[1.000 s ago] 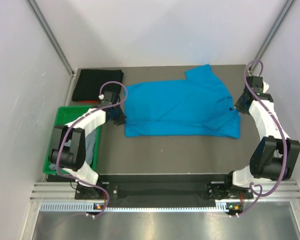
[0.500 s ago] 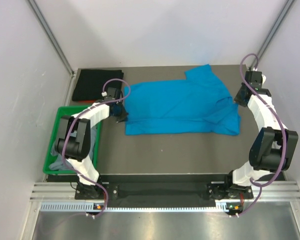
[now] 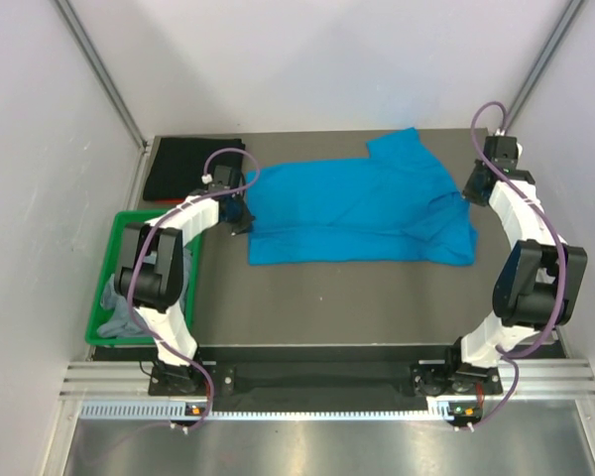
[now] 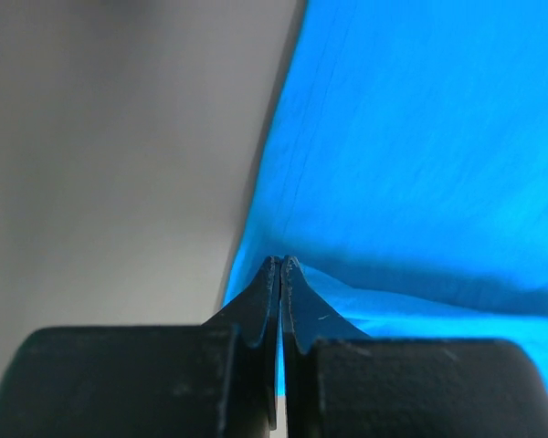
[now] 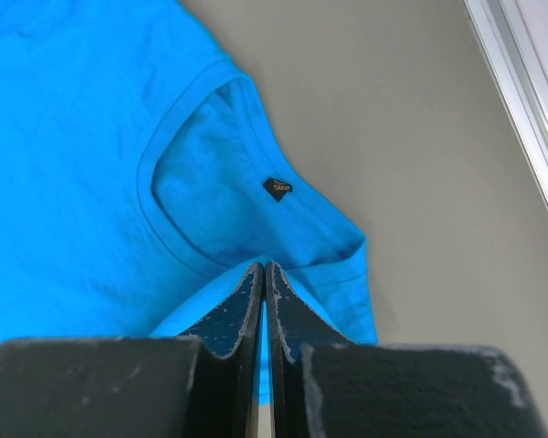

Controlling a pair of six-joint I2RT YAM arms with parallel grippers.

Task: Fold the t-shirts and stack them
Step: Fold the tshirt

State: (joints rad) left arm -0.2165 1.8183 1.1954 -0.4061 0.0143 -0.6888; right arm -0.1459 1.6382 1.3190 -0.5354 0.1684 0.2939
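Observation:
A blue t-shirt (image 3: 357, 208) lies spread across the middle of the grey table, partly folded lengthwise. My left gripper (image 3: 240, 211) is shut on the shirt's left edge; in the left wrist view the blue cloth (image 4: 420, 164) is pinched between the closed fingertips (image 4: 281, 266). My right gripper (image 3: 471, 190) is shut on the shirt's right edge by the collar; the right wrist view shows the collar with its small label (image 5: 276, 188) just beyond the closed gripper (image 5: 263, 270). A folded black t-shirt (image 3: 191, 169) lies at the back left.
A green bin (image 3: 119, 248) with grey cloth (image 3: 117, 302) inside stands at the left edge. White walls enclose the table on three sides. A metal rail (image 5: 521, 100) runs along the table's right side.
Both grippers have moved toward the back of the table, carrying the shirt's near edge with them, so the blue shirt looks narrower front to back.

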